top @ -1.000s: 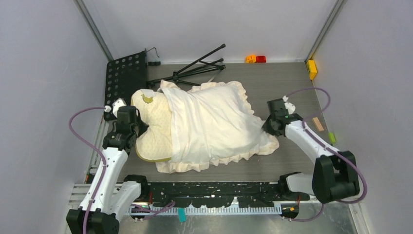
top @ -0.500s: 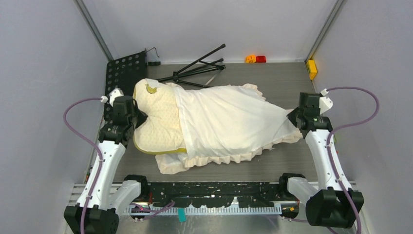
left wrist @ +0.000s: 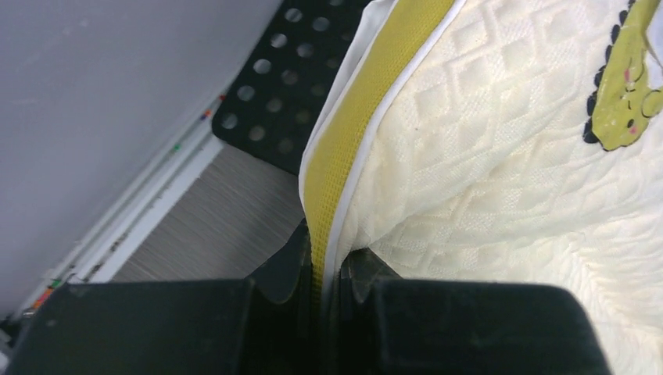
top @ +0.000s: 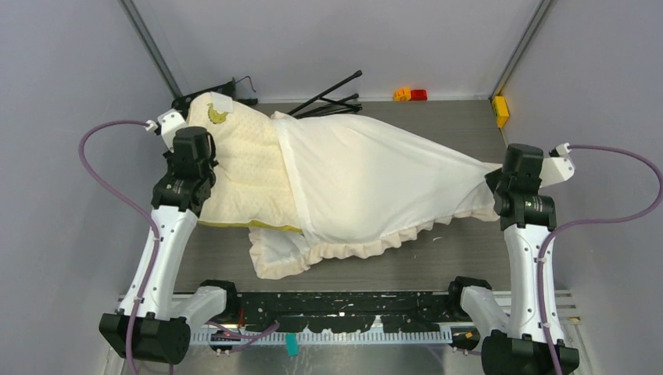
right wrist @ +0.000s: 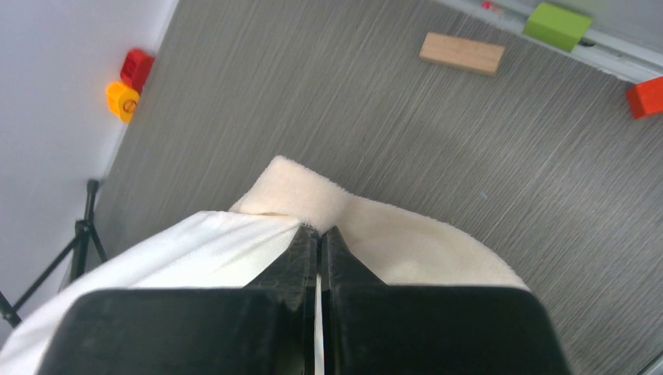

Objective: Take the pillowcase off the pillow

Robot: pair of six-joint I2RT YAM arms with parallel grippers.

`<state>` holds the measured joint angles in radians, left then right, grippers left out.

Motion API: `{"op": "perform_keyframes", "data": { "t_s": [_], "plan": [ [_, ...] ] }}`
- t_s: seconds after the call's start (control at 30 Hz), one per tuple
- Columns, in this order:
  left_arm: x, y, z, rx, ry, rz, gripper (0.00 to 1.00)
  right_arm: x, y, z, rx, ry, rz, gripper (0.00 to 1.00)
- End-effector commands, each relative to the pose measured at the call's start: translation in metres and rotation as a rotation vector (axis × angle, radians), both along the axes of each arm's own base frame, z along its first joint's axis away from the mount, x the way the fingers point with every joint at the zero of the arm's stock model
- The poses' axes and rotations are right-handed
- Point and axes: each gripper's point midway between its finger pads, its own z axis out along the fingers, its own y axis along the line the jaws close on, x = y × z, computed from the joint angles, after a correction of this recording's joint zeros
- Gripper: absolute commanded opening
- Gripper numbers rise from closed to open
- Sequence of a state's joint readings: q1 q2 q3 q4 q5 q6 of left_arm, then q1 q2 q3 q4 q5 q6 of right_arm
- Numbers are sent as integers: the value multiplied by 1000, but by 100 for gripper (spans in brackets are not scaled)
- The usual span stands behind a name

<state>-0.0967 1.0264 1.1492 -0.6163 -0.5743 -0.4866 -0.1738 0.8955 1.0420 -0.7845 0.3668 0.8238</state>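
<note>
The pale yellow dotted pillow [top: 242,168] lies at the left, about half out of the off-white frilled pillowcase [top: 375,183], which is stretched taut toward the right. My left gripper [top: 205,166] is shut on the pillow's yellow-green edge seam [left wrist: 344,148]; the quilted face [left wrist: 500,156] and the olive tag [left wrist: 621,101] show in the left wrist view. My right gripper [top: 498,181] is shut on the pillowcase's right corner, with smooth cloth [right wrist: 195,250] and frill [right wrist: 406,250] either side of the jaws [right wrist: 320,234].
A black perforated plate [top: 188,105] and a folded black tripod [top: 332,94] lie at the back left. Orange and red toys [top: 410,94] and a yellow block [top: 500,111] sit at the back. A wooden block [right wrist: 461,53], green block [right wrist: 557,25] and red block [right wrist: 645,97] lie right.
My left gripper has pulled the pillow back and left; my right gripper has pulled the pillowcase corner right. More of the pillow is bare, and the case is stretched flatter.
</note>
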Motion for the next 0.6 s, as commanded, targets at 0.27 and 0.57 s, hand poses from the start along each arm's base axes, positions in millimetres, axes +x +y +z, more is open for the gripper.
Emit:
{"op": "perform_keyframes", "data": {
  "t_s": [0.27,0.57],
  "plan": [
    [-14,52,20,84,-56,331,0,-28,-45,66,-130,-228,-273,0],
    [17,-35,-56,-292,-3,-46,0,17,4,5,41,-115,35,6]
  ]
}}
